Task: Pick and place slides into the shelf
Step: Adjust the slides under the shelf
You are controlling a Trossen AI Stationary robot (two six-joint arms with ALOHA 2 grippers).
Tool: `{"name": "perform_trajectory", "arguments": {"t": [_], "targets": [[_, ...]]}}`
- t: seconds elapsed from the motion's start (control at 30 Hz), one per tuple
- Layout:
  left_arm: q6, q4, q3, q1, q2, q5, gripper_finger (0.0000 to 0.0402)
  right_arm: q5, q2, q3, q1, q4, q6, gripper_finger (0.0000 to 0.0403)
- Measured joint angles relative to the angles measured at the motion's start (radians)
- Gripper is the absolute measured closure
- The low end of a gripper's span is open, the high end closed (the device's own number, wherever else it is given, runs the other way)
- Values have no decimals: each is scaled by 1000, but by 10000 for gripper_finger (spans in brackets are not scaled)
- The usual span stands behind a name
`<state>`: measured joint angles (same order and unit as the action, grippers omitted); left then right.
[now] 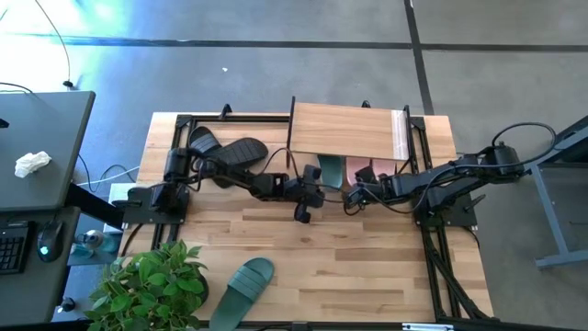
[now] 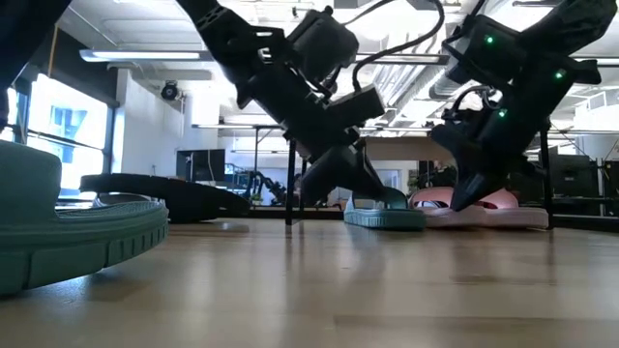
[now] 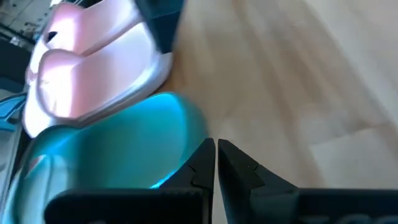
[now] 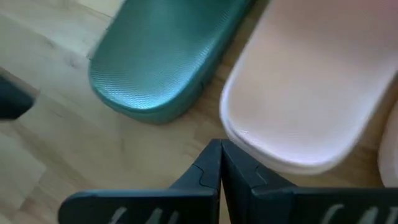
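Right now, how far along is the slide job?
Done: one green slide and the pink pair sit tucked under the shelf. In hand: nothing; left pincer and right pincer are both shut and empty by the shelf. Left: the black pair and the other green slide.

Green slide (image 1: pixel 330 169), pink pair (image 1: pixel 366 172) under shelf (image 1: pixel 346 131)
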<state>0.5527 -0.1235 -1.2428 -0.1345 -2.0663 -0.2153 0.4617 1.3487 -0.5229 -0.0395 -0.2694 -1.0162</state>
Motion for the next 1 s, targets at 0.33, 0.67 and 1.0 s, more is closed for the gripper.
{"name": "perform_trajectory", "arguments": {"t": [0.33,0.67,1.0], "targets": [[-27,64,-2,-51,9,77,393,-113,0,-1,0,275,165,403],[-36,269,-2,-40,121,92,400,-205,0,-1,69,356,279,403],[1,429,-2,-42,261,42,401,-208,0,-1,107,356,408,403]]}}
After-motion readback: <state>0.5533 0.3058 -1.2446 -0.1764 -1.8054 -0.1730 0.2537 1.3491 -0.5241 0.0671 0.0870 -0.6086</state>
